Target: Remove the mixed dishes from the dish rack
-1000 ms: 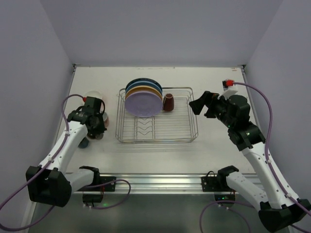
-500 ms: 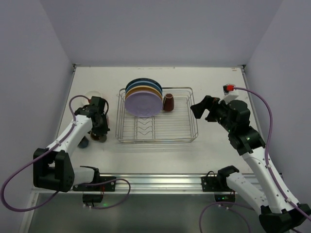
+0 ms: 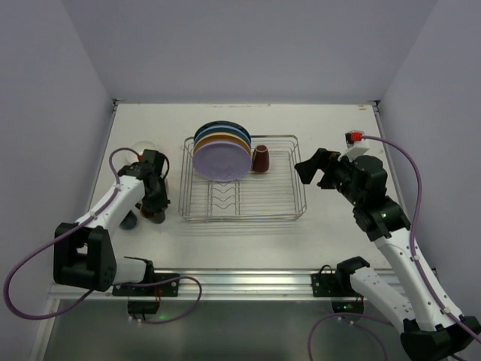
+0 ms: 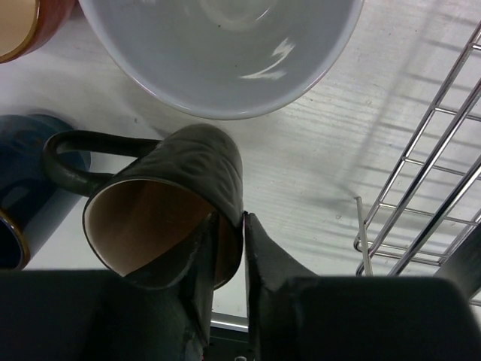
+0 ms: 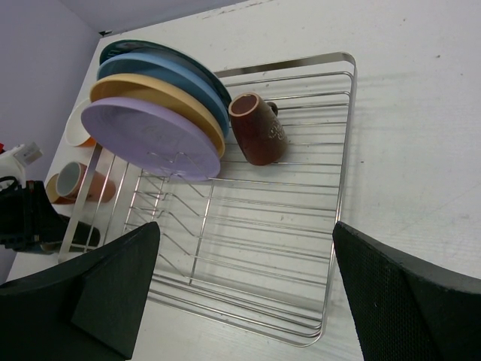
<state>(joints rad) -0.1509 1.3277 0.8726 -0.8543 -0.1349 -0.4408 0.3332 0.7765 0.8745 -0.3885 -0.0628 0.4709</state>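
From above, four plates [image 3: 222, 154] and a brown cup [image 3: 260, 159] stand in the rack [image 3: 301, 204]. The right gripper [image 3: 310, 167] is beside it, wide and empty.

At the left wrist, the left gripper [image 4: 242, 248], narrow, straddles the wall of a black cup [image 4: 188, 180] on the table [image 4: 316, 165] near the bowl [image 4: 225, 60]; whether it pinches, I cannot tell.

The right wrist view shows those five pieces left to unload.

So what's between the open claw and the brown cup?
Only the dish rack's wires lie between right gripper and brown cup; the right wrist view shows it.
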